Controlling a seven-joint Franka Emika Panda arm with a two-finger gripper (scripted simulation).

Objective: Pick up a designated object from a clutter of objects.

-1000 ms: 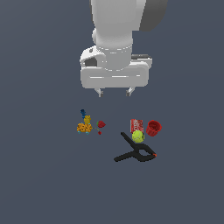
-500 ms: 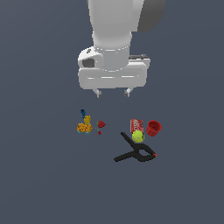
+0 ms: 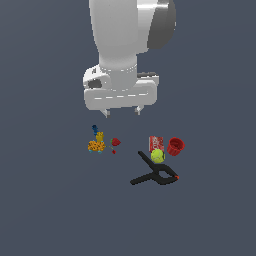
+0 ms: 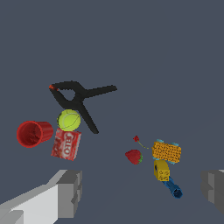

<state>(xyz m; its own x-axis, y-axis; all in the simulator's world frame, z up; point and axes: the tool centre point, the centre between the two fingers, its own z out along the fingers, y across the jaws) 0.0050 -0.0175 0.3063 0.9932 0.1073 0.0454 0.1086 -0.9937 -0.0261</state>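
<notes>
The designated object, a tiny dark-blue narrow piece point(image 3: 94, 129), lies at the far end of a small cluster, touching a yellow block point(image 3: 100, 136) and near an orange lumpy item point(image 3: 96, 146). It also shows in the wrist view point(image 4: 173, 189). My gripper point(image 3: 122, 112) hangs open and empty above the surface, up and to the exterior view's right of the blue piece. In the wrist view its fingers point(image 4: 70, 192) stand wide apart, with the blue piece between them and closer to the other finger. The clutter also holds a strawberry point(image 3: 115, 142), red box point(image 3: 156, 142), red cup point(image 3: 176, 146), yellow-green ball point(image 3: 158, 156) and black clamp point(image 3: 152, 174).
The strawberry point(image 4: 134, 156) lies beside the blue-yellow-orange cluster. The box, ball, cup and clamp point(image 4: 78, 100) form a second group farther to the exterior view's right. Everything lies on a plain dark grey floor point(image 3: 50, 210).
The arm and gripper have shifted slightly toward the exterior view's left and a little lower. The objects have not moved.
</notes>
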